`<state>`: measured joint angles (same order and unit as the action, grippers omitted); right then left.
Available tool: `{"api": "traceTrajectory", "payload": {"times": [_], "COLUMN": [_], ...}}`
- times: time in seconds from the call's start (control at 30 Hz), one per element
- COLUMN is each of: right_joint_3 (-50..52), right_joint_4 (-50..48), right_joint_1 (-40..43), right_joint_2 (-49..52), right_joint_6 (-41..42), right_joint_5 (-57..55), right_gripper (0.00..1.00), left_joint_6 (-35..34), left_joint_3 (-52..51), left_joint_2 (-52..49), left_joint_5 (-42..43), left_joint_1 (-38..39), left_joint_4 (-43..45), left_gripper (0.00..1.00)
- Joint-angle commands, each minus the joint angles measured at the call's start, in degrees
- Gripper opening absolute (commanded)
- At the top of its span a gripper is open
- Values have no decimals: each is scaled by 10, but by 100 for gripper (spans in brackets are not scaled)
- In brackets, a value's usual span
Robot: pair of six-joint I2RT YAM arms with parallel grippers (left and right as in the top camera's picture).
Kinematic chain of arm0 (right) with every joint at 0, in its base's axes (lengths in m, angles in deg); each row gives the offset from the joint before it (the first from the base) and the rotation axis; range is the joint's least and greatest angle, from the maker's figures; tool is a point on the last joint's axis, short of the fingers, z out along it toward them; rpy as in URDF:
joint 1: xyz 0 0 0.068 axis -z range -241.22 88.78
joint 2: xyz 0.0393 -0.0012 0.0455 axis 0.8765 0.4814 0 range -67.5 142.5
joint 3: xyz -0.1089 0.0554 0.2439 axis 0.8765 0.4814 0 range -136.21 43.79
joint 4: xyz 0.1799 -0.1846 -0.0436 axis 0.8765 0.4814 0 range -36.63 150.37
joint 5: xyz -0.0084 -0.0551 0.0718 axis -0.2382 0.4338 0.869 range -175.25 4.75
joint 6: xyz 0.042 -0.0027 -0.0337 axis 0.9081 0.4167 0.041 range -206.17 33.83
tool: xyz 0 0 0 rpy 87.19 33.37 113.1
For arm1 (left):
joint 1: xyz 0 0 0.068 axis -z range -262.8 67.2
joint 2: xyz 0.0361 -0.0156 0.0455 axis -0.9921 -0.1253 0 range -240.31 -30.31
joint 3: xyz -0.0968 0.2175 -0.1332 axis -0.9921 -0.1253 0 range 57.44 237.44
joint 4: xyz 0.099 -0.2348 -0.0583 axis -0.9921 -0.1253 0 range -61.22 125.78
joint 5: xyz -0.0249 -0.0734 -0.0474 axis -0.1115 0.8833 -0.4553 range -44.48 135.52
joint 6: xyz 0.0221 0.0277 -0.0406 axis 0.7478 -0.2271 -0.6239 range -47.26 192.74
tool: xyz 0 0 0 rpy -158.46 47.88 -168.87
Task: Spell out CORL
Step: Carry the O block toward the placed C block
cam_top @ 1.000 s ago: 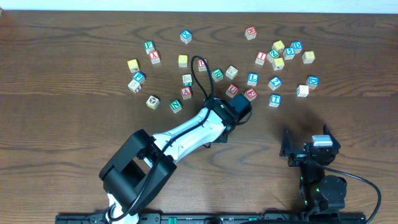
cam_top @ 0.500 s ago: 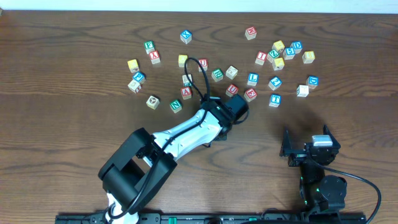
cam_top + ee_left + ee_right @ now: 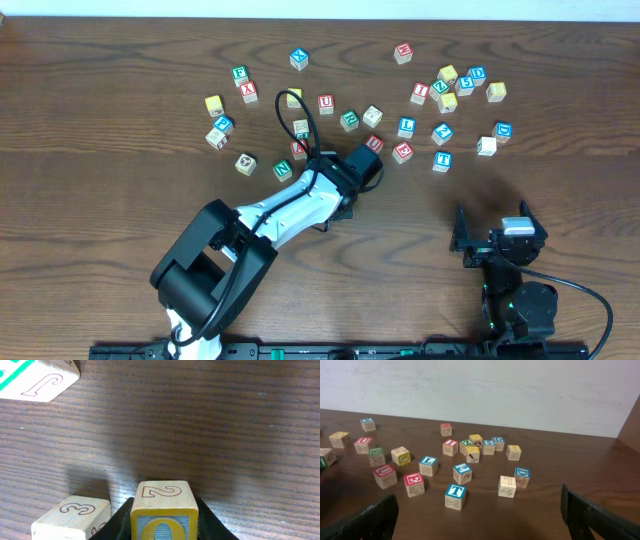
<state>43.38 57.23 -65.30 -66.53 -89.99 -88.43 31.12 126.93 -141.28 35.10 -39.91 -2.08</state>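
Wooden tabletop (image 3: 110, 200) is crowded: the left gripper (image 3: 362, 166), clamped on the yellow O cube (image 3: 164, 505), could knock the adjacent 3 cube (image 3: 72, 517) when swinging away.

Overhead looks straight down; left wrist skims the table (image 3: 225, 425) closely; right wrist, high, shares overhead's T cube (image 3: 455, 491).

Lab setup, wood tbl (image 3: 100, 220), plain wall (image 3: 520, 390)
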Motion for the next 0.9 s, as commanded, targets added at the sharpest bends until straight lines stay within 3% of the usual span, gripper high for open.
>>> {"api": "traceTrajectory", "payload": {"times": [0.0,0.87], "right_joint_3": [1,1], "right_joint_4": [2,2], "right_joint_1": [3,3], "right_joint_2": [-3,-3], "right_joint_6": [-1,-1], "right_joint_5": [2,2], "right_gripper": [99,99], "left_joint_6": [-1,-16], "left_joint_3": [-26,-84], "left_joint_2": [-10,-10], "left_joint_5": [25,56], "left_joint_1": [-1,-1], "left_joint_4": [-2,-18], "left_gripper": [7,7]}}
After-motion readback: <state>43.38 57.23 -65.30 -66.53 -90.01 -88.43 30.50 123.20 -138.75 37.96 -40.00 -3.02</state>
